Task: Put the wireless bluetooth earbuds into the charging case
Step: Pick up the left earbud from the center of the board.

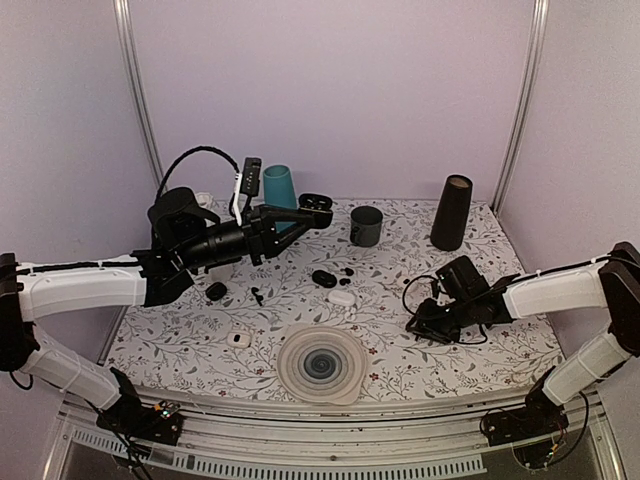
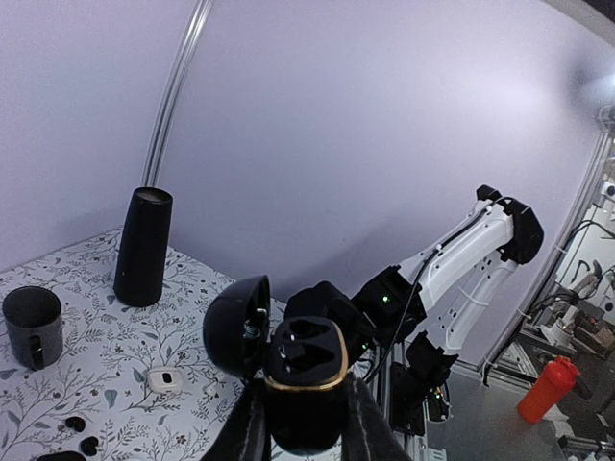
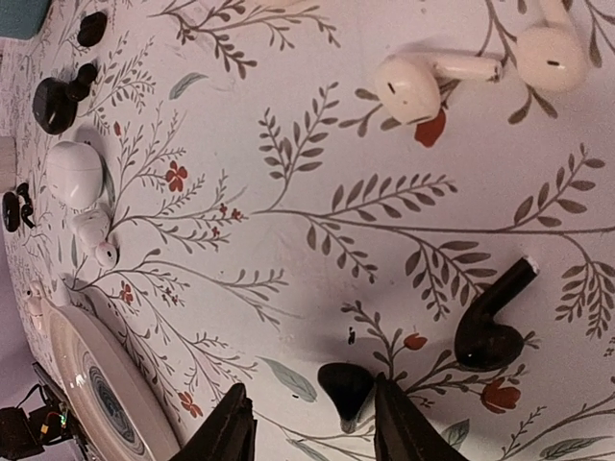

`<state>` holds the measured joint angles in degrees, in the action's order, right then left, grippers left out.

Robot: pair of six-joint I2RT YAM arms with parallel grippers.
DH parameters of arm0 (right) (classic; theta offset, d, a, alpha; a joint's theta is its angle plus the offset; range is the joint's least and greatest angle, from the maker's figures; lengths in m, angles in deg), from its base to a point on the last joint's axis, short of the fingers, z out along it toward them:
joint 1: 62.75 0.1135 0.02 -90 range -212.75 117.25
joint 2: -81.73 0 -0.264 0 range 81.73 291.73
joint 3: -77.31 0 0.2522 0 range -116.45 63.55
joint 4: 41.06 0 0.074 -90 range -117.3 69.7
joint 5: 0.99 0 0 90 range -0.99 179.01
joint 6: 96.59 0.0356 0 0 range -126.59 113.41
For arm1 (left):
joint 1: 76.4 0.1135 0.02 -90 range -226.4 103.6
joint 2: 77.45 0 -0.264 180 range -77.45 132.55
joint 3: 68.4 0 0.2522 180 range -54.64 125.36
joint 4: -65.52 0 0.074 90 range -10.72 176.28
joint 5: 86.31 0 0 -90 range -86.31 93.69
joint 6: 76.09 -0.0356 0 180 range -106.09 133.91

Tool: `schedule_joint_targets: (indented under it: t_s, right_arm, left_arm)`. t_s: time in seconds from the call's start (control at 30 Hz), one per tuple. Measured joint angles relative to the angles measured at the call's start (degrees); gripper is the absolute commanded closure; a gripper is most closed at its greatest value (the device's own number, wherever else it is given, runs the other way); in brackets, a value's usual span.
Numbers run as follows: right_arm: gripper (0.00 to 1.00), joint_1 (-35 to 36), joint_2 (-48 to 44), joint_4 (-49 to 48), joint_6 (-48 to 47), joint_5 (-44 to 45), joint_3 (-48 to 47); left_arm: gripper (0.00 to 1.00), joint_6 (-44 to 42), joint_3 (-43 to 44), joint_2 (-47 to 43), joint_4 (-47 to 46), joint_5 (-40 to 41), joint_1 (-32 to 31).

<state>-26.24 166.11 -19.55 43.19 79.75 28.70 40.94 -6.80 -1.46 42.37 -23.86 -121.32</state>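
My left gripper [image 2: 306,408] is shut on the black charging case [image 2: 306,357], which has a gold rim. It holds the case up in the air with the lid [image 2: 233,327] swung open and both sockets bare. From above, the case [image 1: 315,212] hangs over the back middle of the table. My right gripper [image 3: 309,403] is low over the cloth at the right [image 1: 422,325]. Its jaws stand apart, with a small black earbud [image 3: 344,387] lying between them against the right finger. A stemmed black earbud [image 3: 490,331] lies just beyond, and two white earbuds [image 3: 408,86] [image 3: 550,56] lie farther off.
A teal cup [image 1: 280,190], a grey cup [image 1: 366,226] and a tall black cone [image 1: 451,212] stand at the back. A shut black case [image 1: 324,278], a white case [image 1: 342,297], another small white case [image 1: 238,339] and a round ribbed disc [image 1: 320,365] lie mid-table. Loose black earbuds [image 1: 216,291] lie to the left.
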Motion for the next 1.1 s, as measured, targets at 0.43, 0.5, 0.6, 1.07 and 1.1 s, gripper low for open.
schedule_joint_targets:
  t_s: [0.43, 0.5, 0.6, 1.07, 1.1]
  right_arm:
    - [0.58, 1.9, 0.04, 2.84, -3.5, 2.97, -1.22]
    - [0.58, 2.01, 0.04, 3.45, -3.82, 3.67, -1.22]
    - [0.59, 2.05, 0.04, 4.02, -4.44, 4.87, -1.36]
    - [0.62, 2.08, 1.7, 7.74, -9.99, 8.26, -6.29]
    - [0.62, 2.08, 1.9, 8.07, -10.47, 8.46, -6.58]
  left_arm:
    - [1.0, 0.0, 0.0, 0.0, 0.0, 0.0, 0.02]
    - [1.0, 0.0, 0.0, 0.0, 0.0, 0.0, 0.02]
    - [1.0, 0.02, 0.0, 0.0, 0.0, -0.02, 0.02]
    - [1.0, 0.11, 0.0, 0.0, 0.0, -0.04, 0.07]
    - [1.0, 0.22, 0.0, 0.0, 0.0, -0.02, 0.07]
